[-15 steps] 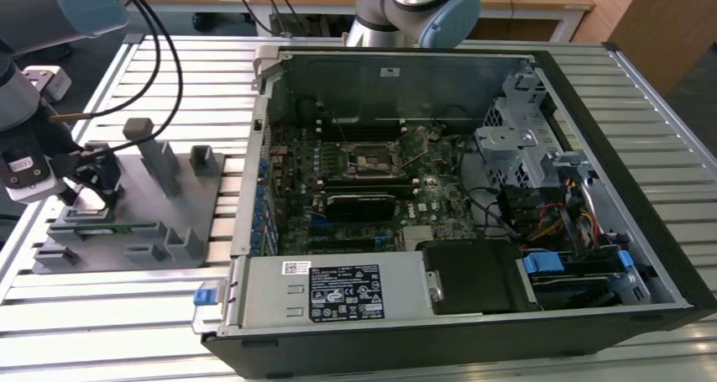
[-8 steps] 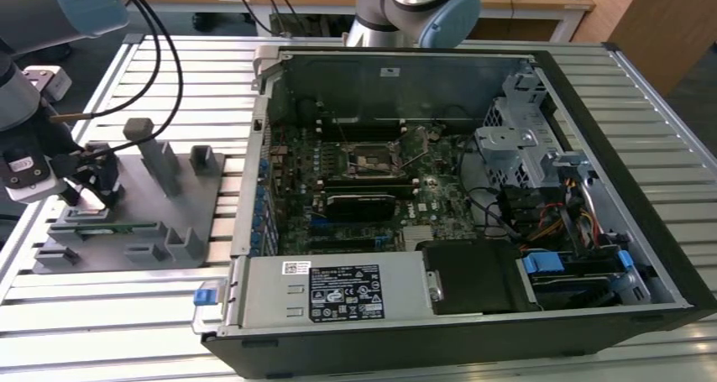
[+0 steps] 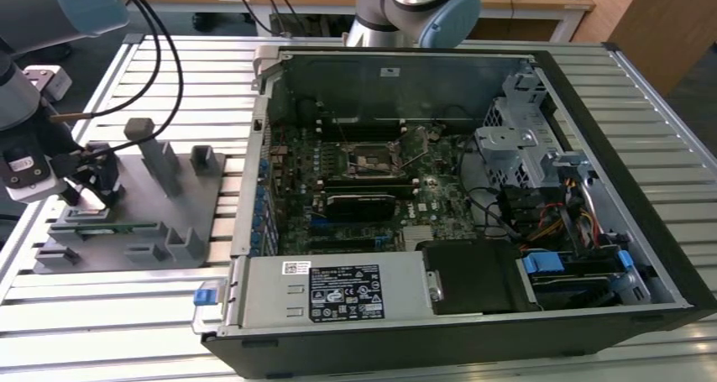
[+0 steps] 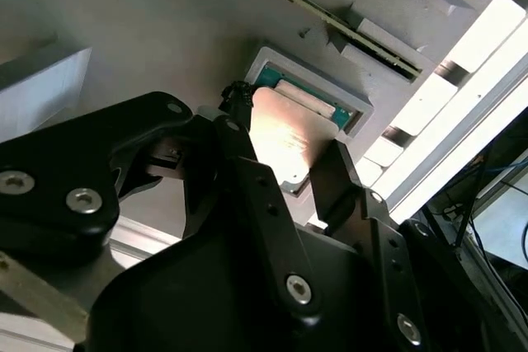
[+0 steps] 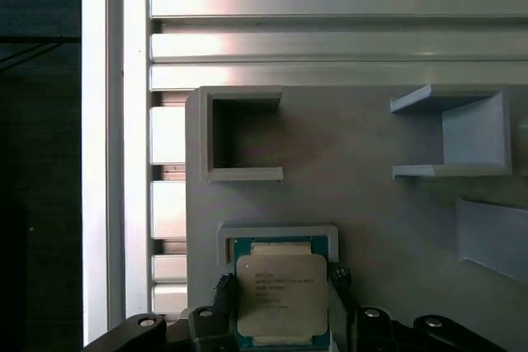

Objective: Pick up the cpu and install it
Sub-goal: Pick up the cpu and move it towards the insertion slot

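Note:
The cpu (image 5: pixel 281 302), a silvery square chip with a green rim, lies in or just above its shallow recess on the grey holder block (image 5: pixel 371 212). My gripper (image 5: pixel 283 286) straddles it, and its black fingers (image 5: pixel 224 293) press against two opposite edges. The second wrist view shows the cpu (image 4: pixel 285 133) between the same fingers, with my gripper (image 4: pixel 287 142) shut on it. At the exterior view's left, the gripper (image 3: pixel 96 185) hangs low over the holder block (image 3: pixel 168 222). The motherboard socket (image 3: pixel 375 159) sits inside the open computer case (image 3: pixel 583 222), far from the gripper.
A long green memory stick (image 3: pixel 107 227) stands in a slot of the holder block, close to the gripper. Grey posts (image 3: pixel 151 151) rise from the block. The case holds drive cages, cables and a power supply (image 3: pixel 336 290). Everything rests on a slatted aluminium table (image 3: pixel 201 71).

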